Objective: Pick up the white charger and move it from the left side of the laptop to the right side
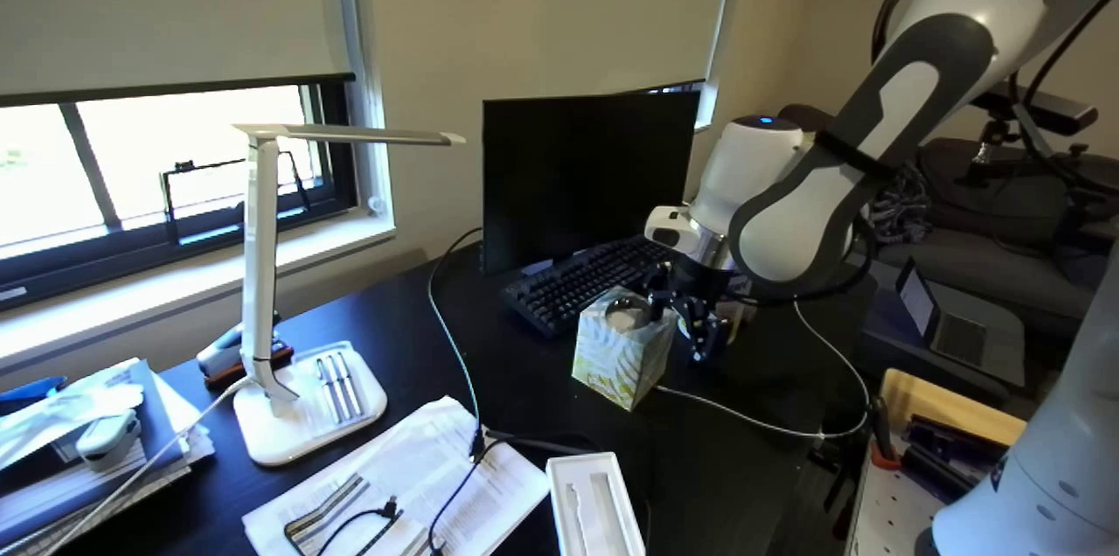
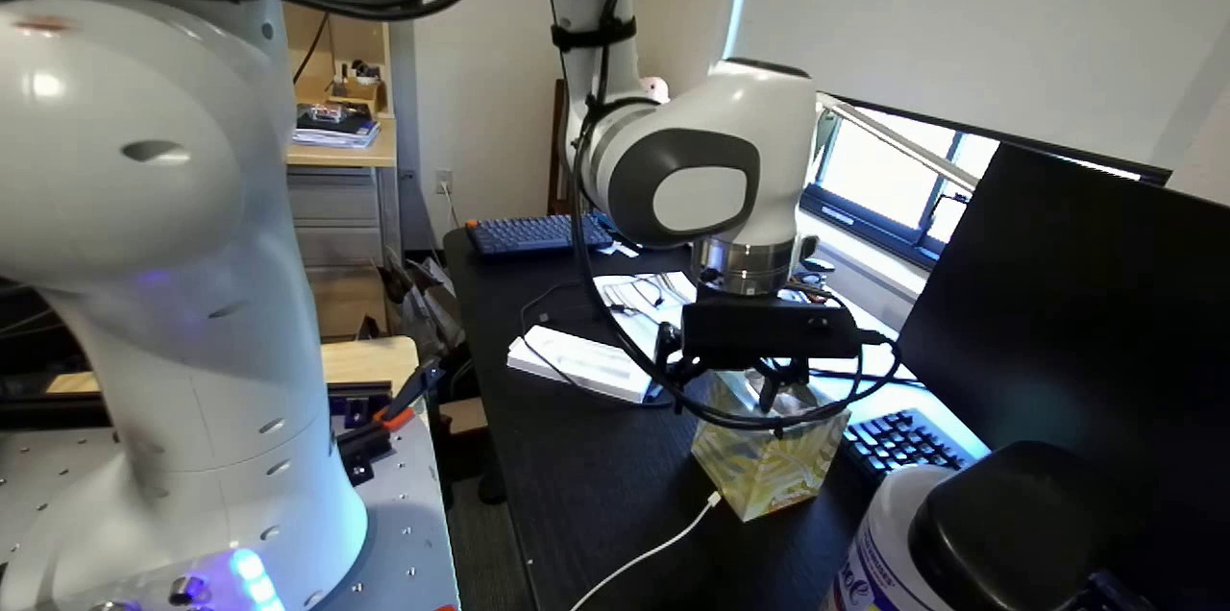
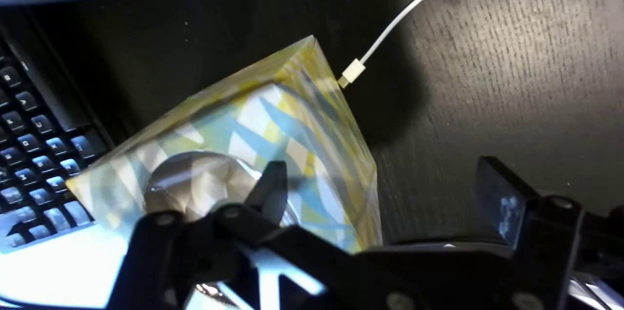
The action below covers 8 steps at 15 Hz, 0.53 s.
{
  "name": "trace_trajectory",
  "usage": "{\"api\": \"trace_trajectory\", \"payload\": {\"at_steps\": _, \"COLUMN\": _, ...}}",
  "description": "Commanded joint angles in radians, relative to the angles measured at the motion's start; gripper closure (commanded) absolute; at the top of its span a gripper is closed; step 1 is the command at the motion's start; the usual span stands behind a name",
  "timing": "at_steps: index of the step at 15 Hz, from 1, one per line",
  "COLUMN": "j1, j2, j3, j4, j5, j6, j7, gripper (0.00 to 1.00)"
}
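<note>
Can make out no whole word, brand or number. In an exterior view, see purple-blue lettering on the tub point(image 2: 879, 549), curving with its side and cut by the lower edge; too partial to spell. On the papers point(image 1: 420, 460), also in an exterior view, find lines of small print, too fine to read. On the window frame point(image 1: 131, 259), see a small white label point(image 1: 13, 293), likewise too tiny to read. In the wrist view, spot pale single characters on keys of the black keyboard point(image 3: 43, 151); too blurred to name. On the far keyboard point(image 2: 528, 234), cannot tell the key marks: too small.
</note>
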Motion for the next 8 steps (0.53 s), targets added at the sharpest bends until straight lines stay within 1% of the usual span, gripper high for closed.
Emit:
{"api": "trace_trajectory", "payload": {"at_steps": 1, "j1": -0.033, "j2": 0.021, "j3": 0.037, "j4": 0.002, "j5": -0.008, "j6": 0.028, "j7": 0.009, "gripper": 0.00}}
{"api": "trace_trajectory", "payload": {"at_steps": 5, "j1": -0.043, "j2": 0.048, "j3": 0.055, "j4": 0.010, "j5": -0.011, "j6": 0.047, "j7": 0.012, "gripper": 0.00}}
{"api": "trace_trajectory", "payload": {"at_steps": 6, "j1": -0.035, "j2": 0.054, "j3": 0.031, "j4": 0.011, "j5": -0.067, "j6": 0.078, "j7": 0.052, "gripper": 0.00}}
{"api": "trace_trajectory", "payload": {"at_steps": 7, "j1": -0.040, "j2": 0.044, "j3": 0.034, "j4": 0.014, "j5": -0.081, "j6": 0.065, "j7": 0.056, "gripper": 0.00}}
{"api": "trace_trajectory", "payload": {"at_steps": 8, "j1": -0.041, "j2": 0.035, "j3": 0.029, "j4": 0.017, "j5": -0.099, "j6": 0.061, "j7": 0.090, "gripper": 0.00}}
